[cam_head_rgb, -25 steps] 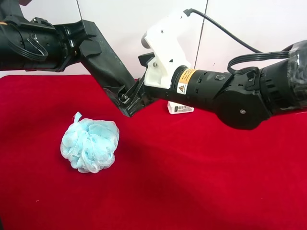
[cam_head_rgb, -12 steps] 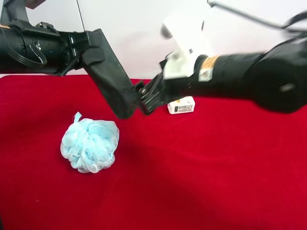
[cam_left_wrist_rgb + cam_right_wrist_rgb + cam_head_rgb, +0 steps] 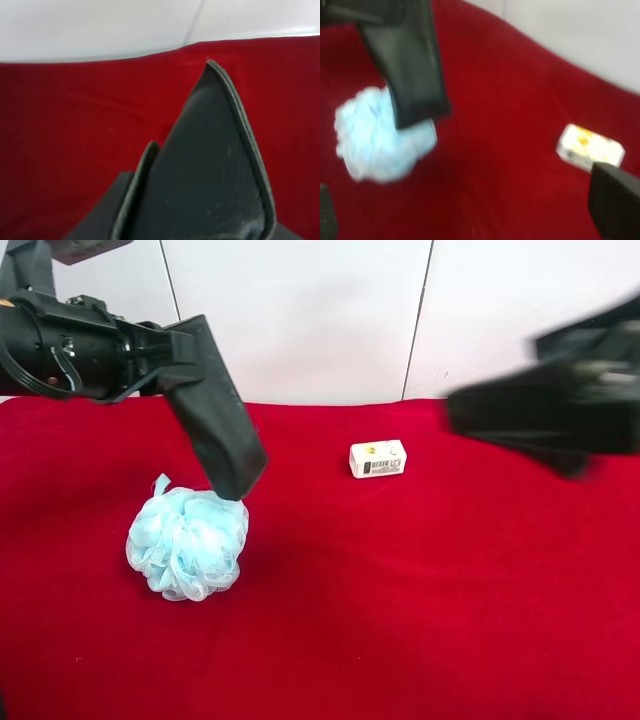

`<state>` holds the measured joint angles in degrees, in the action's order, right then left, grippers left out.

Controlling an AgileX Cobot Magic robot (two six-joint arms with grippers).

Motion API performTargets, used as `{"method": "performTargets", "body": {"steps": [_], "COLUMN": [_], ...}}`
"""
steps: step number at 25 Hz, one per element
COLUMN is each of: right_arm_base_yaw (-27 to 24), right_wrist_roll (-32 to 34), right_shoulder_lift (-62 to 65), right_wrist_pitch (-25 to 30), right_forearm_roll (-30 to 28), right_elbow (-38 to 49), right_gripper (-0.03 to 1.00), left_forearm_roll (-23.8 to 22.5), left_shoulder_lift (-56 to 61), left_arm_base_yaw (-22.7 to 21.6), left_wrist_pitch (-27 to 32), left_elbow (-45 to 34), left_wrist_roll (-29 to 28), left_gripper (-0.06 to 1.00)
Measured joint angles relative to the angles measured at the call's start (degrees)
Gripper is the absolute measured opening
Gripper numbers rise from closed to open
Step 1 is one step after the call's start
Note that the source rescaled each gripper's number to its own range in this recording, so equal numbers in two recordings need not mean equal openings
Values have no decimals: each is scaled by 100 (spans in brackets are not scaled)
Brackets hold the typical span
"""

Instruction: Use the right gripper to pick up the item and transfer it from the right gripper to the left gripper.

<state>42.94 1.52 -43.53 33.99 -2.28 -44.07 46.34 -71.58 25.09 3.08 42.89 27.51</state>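
While the left gripper [image 3: 172, 348] clamps one end of the item [image 3: 218, 420], the dark case hangs tilted over the blue pouf [image 3: 188, 542]. The right gripper [image 3: 470, 415] is well apart, blurred, its fingers [image 3: 615, 200] spread and empty.

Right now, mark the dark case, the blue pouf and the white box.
dark case [image 3: 212, 410], exterior high view, middle of its flat face.
blue pouf [image 3: 188, 545], exterior high view, centre of the mesh ball.
white box [image 3: 378, 458], exterior high view, middle of its printed front side.
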Motion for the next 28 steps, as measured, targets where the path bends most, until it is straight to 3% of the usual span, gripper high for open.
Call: {"method": "performTargets", "body": {"steps": [5, 11, 15, 19, 23, 25, 28], "right_arm_base_yaw": [0, 0, 0, 0, 7, 11, 11], "right_wrist_roll": [1114, 1737, 1814, 1814, 1697, 1469, 1306], "right_shoulder_lift": [1673, 3428, 4171, 4362, 4362, 4362, 4362], "right_wrist_pitch": [1311, 1718, 1752, 1820, 2253, 2708, 2840], "right_forearm_roll": [-1090, -1280, -1220, -1142, -999, -997, -997], "right_elbow": [253, 1283, 1609, 1613, 1559, 1559, 1576], "right_gripper": [100, 100, 100, 100, 100, 100, 100], "left_forearm_roll": [-248, -633, -1242, -1914, -2576, -2903, -3399], "left_shoulder_lift": [0, -2, -2, -7, -7, -7, -13], "left_arm_base_yaw": [-518, -815, -1017, -1435, -1822, -1961, -2082], "left_wrist_pitch": [366, 780, 1051, 2004, 2809, 2983, 3068], "left_elbow": [0, 0, 37, 422, 888, 1031, 1093], "left_wrist_roll": [0, 0, 0, -93, -454, -642, -836], "left_gripper": [2, 2, 2, 2, 1, 1, 1]}}
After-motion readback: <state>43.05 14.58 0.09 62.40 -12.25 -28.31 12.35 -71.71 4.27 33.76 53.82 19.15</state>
